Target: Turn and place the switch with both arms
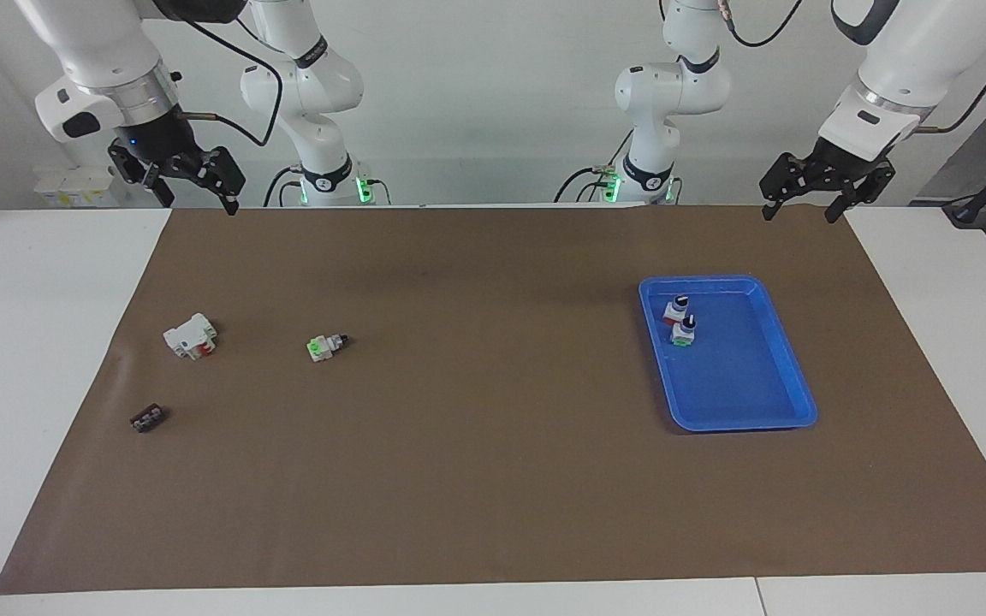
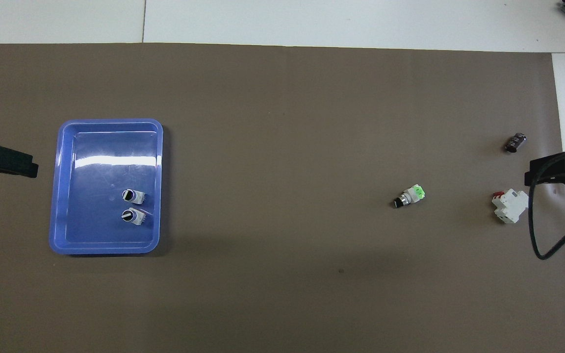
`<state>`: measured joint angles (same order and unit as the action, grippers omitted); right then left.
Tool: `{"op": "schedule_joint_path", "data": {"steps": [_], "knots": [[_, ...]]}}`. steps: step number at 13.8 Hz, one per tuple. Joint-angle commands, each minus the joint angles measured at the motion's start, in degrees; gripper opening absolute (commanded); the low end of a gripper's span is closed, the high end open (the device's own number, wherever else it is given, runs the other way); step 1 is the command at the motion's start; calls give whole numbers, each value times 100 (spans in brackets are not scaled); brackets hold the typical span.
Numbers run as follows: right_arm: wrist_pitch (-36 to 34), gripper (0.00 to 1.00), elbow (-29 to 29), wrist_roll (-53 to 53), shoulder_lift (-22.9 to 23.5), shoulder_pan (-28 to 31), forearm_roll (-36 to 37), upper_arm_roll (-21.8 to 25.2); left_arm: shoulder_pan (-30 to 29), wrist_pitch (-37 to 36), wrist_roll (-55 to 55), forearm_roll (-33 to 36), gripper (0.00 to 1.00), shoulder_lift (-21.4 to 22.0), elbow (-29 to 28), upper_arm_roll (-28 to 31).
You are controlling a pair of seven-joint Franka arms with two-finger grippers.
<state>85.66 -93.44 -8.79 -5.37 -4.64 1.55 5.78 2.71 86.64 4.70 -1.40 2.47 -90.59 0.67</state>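
Observation:
The switch lies on its side on the brown mat toward the right arm's end, with its green block at one end and its black knob at the other. It also shows in the overhead view. Two more switches stand upright in the blue tray, also seen from overhead. My right gripper hangs open and empty over the mat at the right arm's end, well away from the switch. My left gripper hangs open and empty over the mat at the left arm's end.
A white boxy part with red lies beside the switch, closer to the right arm's end. A small dark cylinder lies farther from the robots than it. The blue tray sits toward the left arm's end.

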Motion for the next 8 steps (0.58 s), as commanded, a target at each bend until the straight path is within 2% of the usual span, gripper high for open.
{"op": "schedule_joint_path", "data": {"steps": [1,6,8], "knots": [[248,100,-403,-278,-245,60,21,-60,10,2,4,-10,100,158,-187,21],[643,100,-833,-1501,-254,43,73,-86,10,20,-57,-10,100,158,-187,21],[1125,100,-1315,-1992,-280,43,74,-86,10,3,-40,-18,100,158,-178,21]]}}
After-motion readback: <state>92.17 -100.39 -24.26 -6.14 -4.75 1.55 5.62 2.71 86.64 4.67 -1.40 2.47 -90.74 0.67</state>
